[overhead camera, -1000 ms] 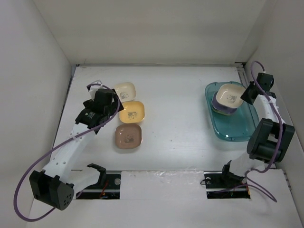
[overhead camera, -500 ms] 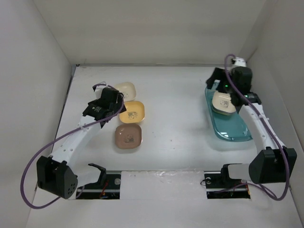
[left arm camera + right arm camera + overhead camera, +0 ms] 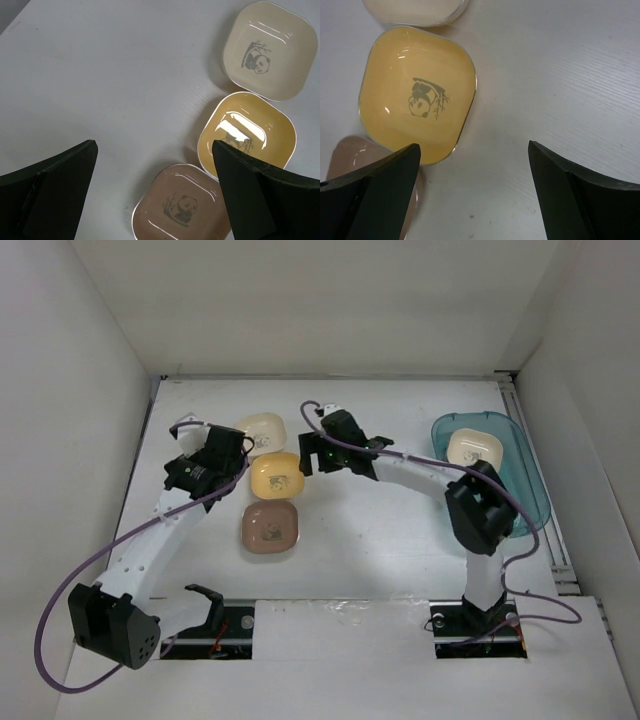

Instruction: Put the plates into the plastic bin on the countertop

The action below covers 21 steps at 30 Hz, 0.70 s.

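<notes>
On the countertop (image 3: 400,530), glossy yellow-orange plate (image 3: 415,112)

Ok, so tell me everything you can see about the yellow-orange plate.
The yellow-orange plate is a small, shallow rounded-square dish. It is glossy like plastic or glazed ware, with a pale rim and a dark panda print at its centre. It lies flat, face up and empty, on the white countertop. It is the middle of a row between the cream plate and the brown plate, very close to both, though contact is unclear. The right gripper hangs open over one edge, not gripping it.
</notes>
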Motion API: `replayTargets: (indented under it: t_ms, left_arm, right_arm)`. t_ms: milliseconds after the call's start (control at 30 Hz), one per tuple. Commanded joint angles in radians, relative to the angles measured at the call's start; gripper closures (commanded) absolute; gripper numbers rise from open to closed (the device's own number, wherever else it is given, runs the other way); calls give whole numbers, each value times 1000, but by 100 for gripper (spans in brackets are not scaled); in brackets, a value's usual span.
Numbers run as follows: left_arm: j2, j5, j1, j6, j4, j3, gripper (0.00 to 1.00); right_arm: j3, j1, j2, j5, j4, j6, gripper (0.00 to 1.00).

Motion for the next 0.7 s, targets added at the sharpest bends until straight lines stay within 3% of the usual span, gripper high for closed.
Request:
replayTargets:
  t_ms: [0, 167, 400, 467, 567, 667]
  left_arm:
    - [-13, -64, -2, -40, -43, 32, 0]
    - [-31, -53, -2, -15, -23, 32, 0]
    - [-41, -21, -2, 23, -5, 23, 0]
    - [-41, -21, -2, 23, 4, 23, 0]
    - [-50, -12, -2, 34, 4, 23, 0]
    - [-59, -12, -2, 43, 13, 13, 0]
  right_arm:
    - [123, 44, 90, 74, -8, 71, 6]
    - [338, 63, 303, 133, -189, 71, 13]
    - [289, 29, 316, 160, -185, 109, 47]
    - [259, -15, 295, 161, -171, 109, 65]
    - [188, -63, 232, 171, -171, 120, 100]
    - [75, -141, 113, 171, -132, 120, 100]
